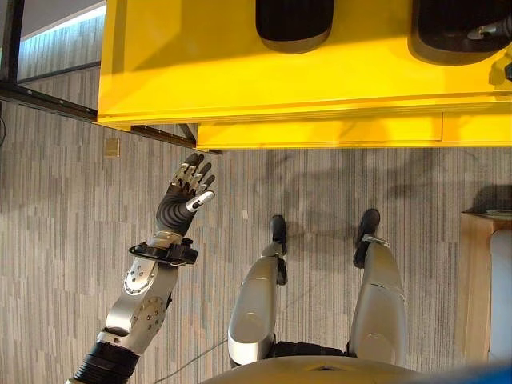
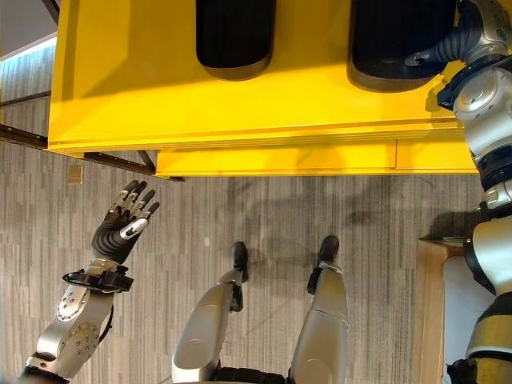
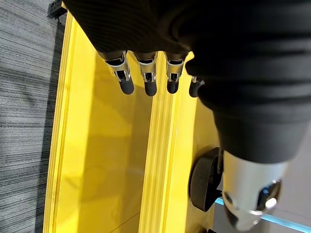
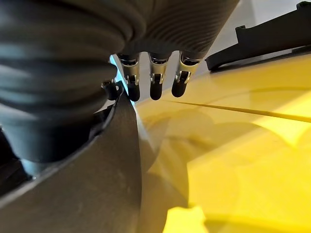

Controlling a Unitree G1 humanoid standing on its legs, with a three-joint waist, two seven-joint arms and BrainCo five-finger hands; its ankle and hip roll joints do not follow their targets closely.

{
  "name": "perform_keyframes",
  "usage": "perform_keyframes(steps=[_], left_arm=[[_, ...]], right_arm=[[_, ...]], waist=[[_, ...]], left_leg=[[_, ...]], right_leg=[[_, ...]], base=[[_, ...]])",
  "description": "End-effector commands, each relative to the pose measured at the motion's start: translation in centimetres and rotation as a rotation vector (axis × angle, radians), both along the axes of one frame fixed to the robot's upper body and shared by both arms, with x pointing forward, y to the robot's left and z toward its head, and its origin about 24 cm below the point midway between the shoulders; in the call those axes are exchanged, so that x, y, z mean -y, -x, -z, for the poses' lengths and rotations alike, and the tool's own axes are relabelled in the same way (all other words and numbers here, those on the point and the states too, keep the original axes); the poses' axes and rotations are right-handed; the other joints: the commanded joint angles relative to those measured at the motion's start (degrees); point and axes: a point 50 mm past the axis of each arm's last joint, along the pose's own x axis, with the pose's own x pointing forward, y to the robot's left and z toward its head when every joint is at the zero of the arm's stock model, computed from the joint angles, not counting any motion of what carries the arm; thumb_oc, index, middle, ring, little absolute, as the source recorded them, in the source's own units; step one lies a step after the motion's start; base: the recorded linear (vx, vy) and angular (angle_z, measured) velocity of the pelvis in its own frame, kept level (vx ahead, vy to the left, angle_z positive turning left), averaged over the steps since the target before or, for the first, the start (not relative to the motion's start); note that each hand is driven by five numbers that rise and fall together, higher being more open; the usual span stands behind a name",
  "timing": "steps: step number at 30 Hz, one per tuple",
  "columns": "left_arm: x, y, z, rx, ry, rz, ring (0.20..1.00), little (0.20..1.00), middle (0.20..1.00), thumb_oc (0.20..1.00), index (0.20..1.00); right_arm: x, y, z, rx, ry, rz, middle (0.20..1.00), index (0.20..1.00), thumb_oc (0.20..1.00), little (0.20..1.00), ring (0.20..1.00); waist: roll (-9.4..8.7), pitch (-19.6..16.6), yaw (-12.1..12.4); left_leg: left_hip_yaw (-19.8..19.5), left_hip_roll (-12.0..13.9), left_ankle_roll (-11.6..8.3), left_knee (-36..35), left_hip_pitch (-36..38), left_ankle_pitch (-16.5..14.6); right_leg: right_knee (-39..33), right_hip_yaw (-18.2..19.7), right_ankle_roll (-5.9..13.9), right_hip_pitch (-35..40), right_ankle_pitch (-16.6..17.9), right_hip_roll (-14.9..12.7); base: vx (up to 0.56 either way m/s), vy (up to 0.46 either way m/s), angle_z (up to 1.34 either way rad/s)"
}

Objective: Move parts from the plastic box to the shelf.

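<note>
Along the top runs a yellow shelf (image 1: 320, 96) with two dark rounded parts on it: one at its middle (image 1: 294, 22), one to the right (image 2: 392, 48). My right hand (image 2: 436, 52) reaches onto the shelf and lies against the right part. In the right wrist view its fingers (image 4: 156, 77) are straight, beside the part's dark curved side (image 4: 97, 160). My left hand (image 1: 186, 196) is raised over the floor just before the shelf's front edge, open and holding nothing. Its straight fingers (image 3: 146, 77) point at the shelf (image 3: 112, 145) in the left wrist view.
A wooden stand (image 2: 428, 304) with a pale box-like thing (image 1: 500, 296) on it is at the right edge. Grey striped floor (image 1: 64, 200) lies in front of the shelf. A dark metal frame (image 1: 48, 100) runs off the shelf's left end.
</note>
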Motion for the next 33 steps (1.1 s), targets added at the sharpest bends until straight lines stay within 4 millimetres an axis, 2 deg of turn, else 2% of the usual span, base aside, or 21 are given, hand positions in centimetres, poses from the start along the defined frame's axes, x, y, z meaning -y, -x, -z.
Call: perform_keyframes(steps=[1, 13, 17, 24, 33], left_arm=[[-0.7, 1.0, -1.8, 0.098, -0.051, 0.007, 1.0, 1.0, 1.0, 1.0, 1.0], [-1.0, 1.0, -1.5, 0.083, -0.061, 0.006, 1.0, 1.0, 1.0, 1.0, 1.0], [-1.0, 1.0, -1.6, 0.087, -0.077, 0.014, 1.0, 1.0, 1.0, 1.0, 1.0], [-1.2, 0.7, -1.8, 0.089, -0.091, 0.017, 1.0, 1.0, 1.0, 1.0, 1.0], [-1.7, 0.6, -2.0, 0.089, -0.095, -0.012, 1.0, 1.0, 1.0, 1.0, 1.0]], right_arm=[[-0.7, 0.5, -2.4, 0.02, 0.101, -0.012, 1.0, 1.0, 1.0, 1.0, 1.0], [-1.0, 1.0, -3.7, 0.018, 0.17, -0.007, 1.0, 1.0, 1.0, 1.0, 1.0], [-1.0, 1.4, -4.8, 0.061, 0.158, -0.011, 1.0, 1.0, 1.0, 1.0, 1.0], [-2.6, 4.2, -10.1, 0.325, 0.08, -0.129, 1.0, 1.0, 1.0, 1.0, 1.0], [-3.8, 6.2, -12.1, 0.485, 0.053, -0.21, 1.0, 1.0, 1.0, 1.0, 1.0]], waist=[[-0.62, 0.31, 0.7], [-1.21, 0.31, 0.59], [-1.54, 0.31, 0.51], [-3.7, -0.8, 0.08], [-5.17, -1.55, -0.58]], left_leg=[[-1.51, 1.41, 1.03, 3.49, -2.61, 0.23], [-1.76, 1.51, 0.9, 3.44, -2.6, 0.36], [-1.87, 1.54, 0.82, 3.53, -2.39, 0.34], [-2.27, 1.85, 0.64, 3.75, -0.61, -0.26], [-2.22, 1.88, 0.73, 3.4, 0.99, -0.64]], right_leg=[[1.82, 0.76, 4.26, 3.6, -3.91, -0.12], [1.88, 0.68, 4.25, 3.65, -4.01, 0.08], [2.03, 0.55, 4.23, 3.87, -4.0, 0.07], [1.2, 0.12, 4.24, 6.62, -4.06, 0.59], [-0.42, -0.35, 4.27, 8.9, -3.48, 0.94]], base=[[0.0, 0.0, 0.0], [0.0, 0.0, 0.0], [0.0, 0.0, 0.0], [-0.01, 0.012, 0.05], [-0.01, 0.015, -0.02]])
